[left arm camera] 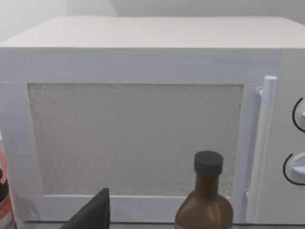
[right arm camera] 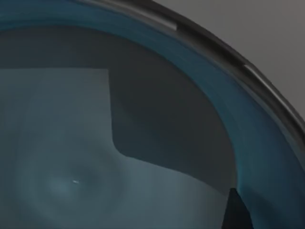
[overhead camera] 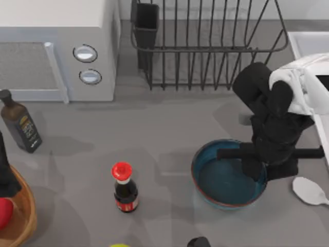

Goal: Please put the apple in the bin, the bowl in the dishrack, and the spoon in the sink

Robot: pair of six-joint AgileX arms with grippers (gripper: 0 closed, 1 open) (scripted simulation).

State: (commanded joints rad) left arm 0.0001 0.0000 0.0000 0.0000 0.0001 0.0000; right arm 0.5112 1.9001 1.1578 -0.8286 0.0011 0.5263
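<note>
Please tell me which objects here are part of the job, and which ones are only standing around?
Part of the job: apple in the bin; bowl under the right gripper; spoon; dishrack; sink.

Only standing around: microwave; dark oil bottle; red-capped sauce bottle. The left gripper faces the microwave.

Right gripper (overhead camera: 255, 165) over the bowl (overhead camera: 221, 180), beside spoon (overhead camera: 309, 191)

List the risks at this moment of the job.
The right gripper sits at the bowl rim nearest the spoon; a rim-only hold may let the bowl tilt or slip when lifted. Swinging it toward the dishrack could nudge the spoon, which lies close by.
</note>
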